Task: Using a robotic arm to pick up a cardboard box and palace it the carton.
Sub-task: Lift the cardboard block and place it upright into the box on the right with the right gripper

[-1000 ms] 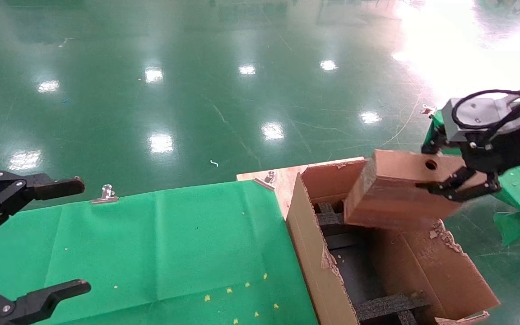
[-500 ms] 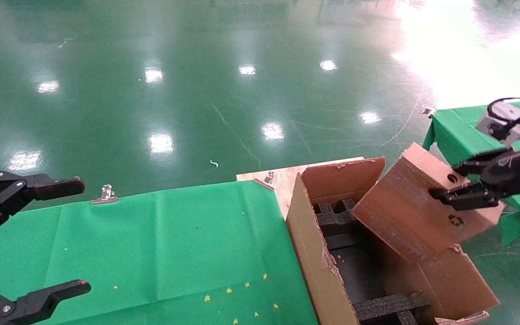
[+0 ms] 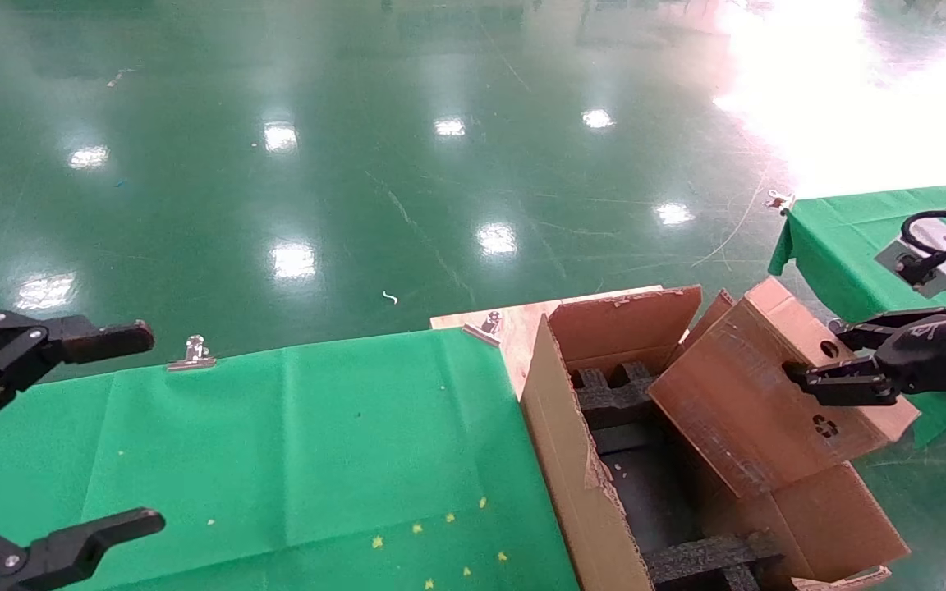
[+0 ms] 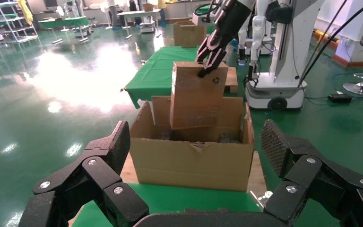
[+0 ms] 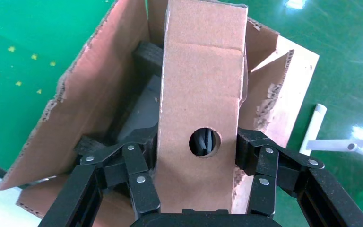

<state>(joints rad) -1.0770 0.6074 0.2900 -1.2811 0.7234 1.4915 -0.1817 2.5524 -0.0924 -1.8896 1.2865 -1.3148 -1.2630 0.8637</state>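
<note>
My right gripper (image 3: 830, 361) is shut on the small brown cardboard box (image 3: 760, 402), its fingers (image 5: 137, 177) clamping both sides near the round hole (image 5: 204, 142). The box is tilted, its lower end dipping into the large carton (image 3: 580, 460) with ragged flaps and black foam inserts (image 3: 707, 558). In the left wrist view the box (image 4: 196, 97) stands up out of the carton (image 4: 189, 158) with the right gripper (image 4: 207, 64) on its top. My all-black left gripper (image 3: 71, 435) hangs open and empty over the green cloth at the far left.
A green cloth-covered table (image 3: 276, 460) lies left of the carton, held by metal clips (image 3: 191, 353). A second green table (image 3: 851, 238) stands behind the right arm. A white robot base (image 4: 283, 71) and shiny green floor lie beyond.
My right gripper has moved right and down with the cardboard box, tipping it from nearly level to steeply tilted, its lower end now inside the carton. The left gripper has not moved.
</note>
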